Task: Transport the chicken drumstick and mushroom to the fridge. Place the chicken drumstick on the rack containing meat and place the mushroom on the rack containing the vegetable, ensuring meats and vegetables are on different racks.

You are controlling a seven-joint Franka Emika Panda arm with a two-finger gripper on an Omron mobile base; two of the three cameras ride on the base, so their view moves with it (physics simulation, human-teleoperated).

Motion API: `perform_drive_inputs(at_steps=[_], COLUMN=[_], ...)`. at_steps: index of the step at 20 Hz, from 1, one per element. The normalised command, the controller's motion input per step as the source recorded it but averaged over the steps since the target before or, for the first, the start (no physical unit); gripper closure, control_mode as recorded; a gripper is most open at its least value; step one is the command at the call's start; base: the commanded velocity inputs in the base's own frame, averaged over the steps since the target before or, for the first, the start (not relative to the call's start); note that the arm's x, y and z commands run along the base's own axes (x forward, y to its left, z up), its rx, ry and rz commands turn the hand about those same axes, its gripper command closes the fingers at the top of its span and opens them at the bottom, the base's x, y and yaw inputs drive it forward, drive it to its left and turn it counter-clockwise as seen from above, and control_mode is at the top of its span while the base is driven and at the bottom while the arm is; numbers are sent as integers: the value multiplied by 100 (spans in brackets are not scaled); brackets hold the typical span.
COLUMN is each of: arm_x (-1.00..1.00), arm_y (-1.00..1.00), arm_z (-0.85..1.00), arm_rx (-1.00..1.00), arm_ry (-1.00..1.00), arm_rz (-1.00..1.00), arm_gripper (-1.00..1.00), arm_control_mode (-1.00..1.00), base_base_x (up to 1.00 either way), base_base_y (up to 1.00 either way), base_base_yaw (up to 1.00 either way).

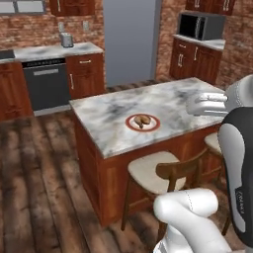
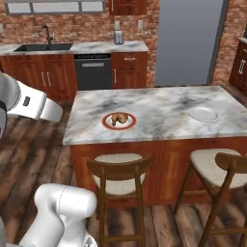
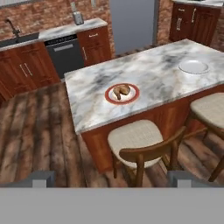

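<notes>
The chicken drumstick is a golden-brown lump lying on a red-rimmed plate on the marble island. The mushroom cannot be told apart from that lump. The fridge is not in view, so its racks and the meat are hidden. My gripper is open with nothing between its fingertips. It hangs well short of the island, above the floor by the stools.
Two wooden stools stand along the island's near side. A white dish sits on the island's right part. A dark dishwasher is set in the back counter.
</notes>
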Motion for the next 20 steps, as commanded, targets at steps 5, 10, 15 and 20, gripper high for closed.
perform_drive_inputs(at_steps=[5,10,15,20], arm_x=[0,0,0,0], arm_y=[0,0,0,0], arm_z=[0,0,0,0], arm_rx=[0,0,0,0], arm_ry=[0,0,0,0], arm_rz=[0,0,0,0], arm_gripper=[-100,-100,-100,-100], arm_control_mode=[100,100,100,100], base_base_x=[-97,-26,81,70], base_base_y=[82,33,19,19], base_base_yaw=[-47,-29,-17,-18])
